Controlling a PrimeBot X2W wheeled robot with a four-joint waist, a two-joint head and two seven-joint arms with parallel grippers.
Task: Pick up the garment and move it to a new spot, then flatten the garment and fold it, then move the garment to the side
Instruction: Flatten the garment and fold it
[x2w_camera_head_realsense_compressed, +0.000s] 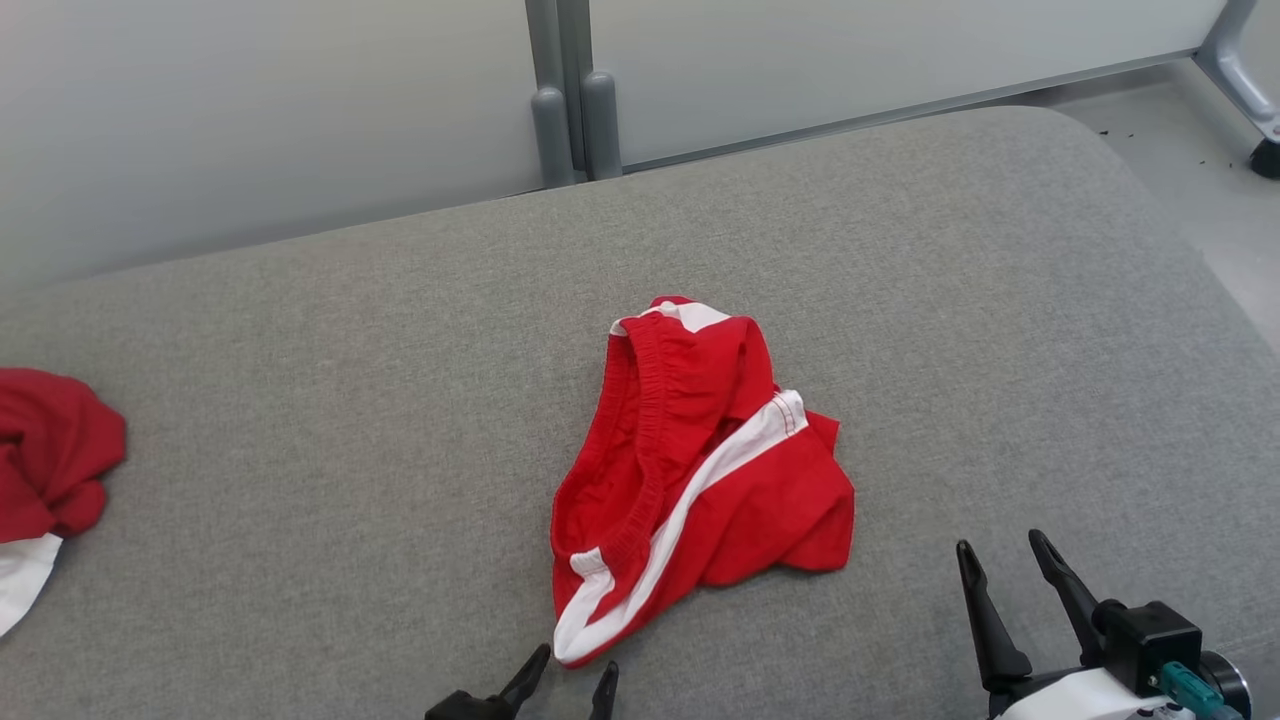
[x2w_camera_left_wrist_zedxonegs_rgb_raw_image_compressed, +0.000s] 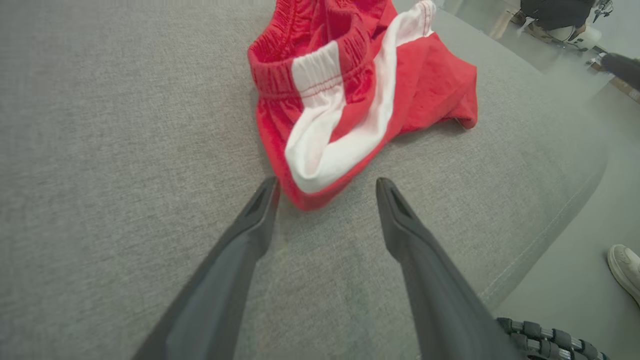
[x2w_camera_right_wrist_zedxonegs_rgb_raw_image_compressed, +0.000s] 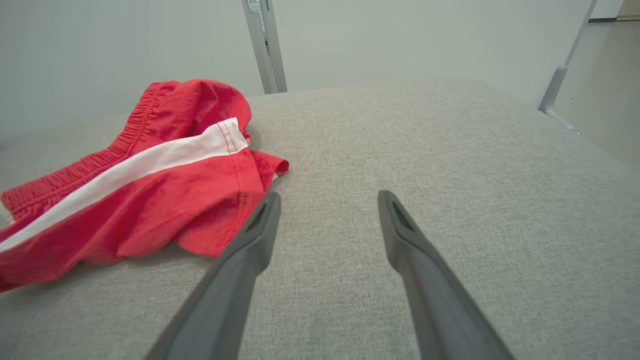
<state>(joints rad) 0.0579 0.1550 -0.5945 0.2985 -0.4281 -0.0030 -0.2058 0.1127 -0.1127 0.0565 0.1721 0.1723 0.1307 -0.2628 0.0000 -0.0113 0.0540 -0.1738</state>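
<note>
I judge this to be the very first step: the pick-up, with nothing gripped yet. Nearest to me, my left hand (x2w_camera_left_wrist_zedxonegs_rgb_raw_image_compressed: 326, 182) has its fingers spread apart, the tips just short of the near end of the garment (x2w_camera_head_realsense_compressed: 700, 470), one to each side of it. My right hand (x2w_camera_head_realsense_compressed: 1000, 540) is likewise spread and empty, off to the garment's right. In its wrist view its left finger sits just beside a red leg hem.

The next move, I think, calls for easing the left hand forward so the near fold comes between the fingers, then closing. I would want to catch cloth, not the padding underneath.

The garment is a pair of red shorts with a white side stripe and a gathered elastic waistband. It lies crumpled in the middle of the grey fabric-covered surface (x2w_camera_head_realsense_compressed: 300, 380). The waistband gapes open towards my left and one leg is bunched to the right. It looks thin and limp, so it will likely sag when lifted.

Further off, at the surface's left edge, lies another red cloth (x2w_camera_head_realsense_compressed: 50, 450).
</note>
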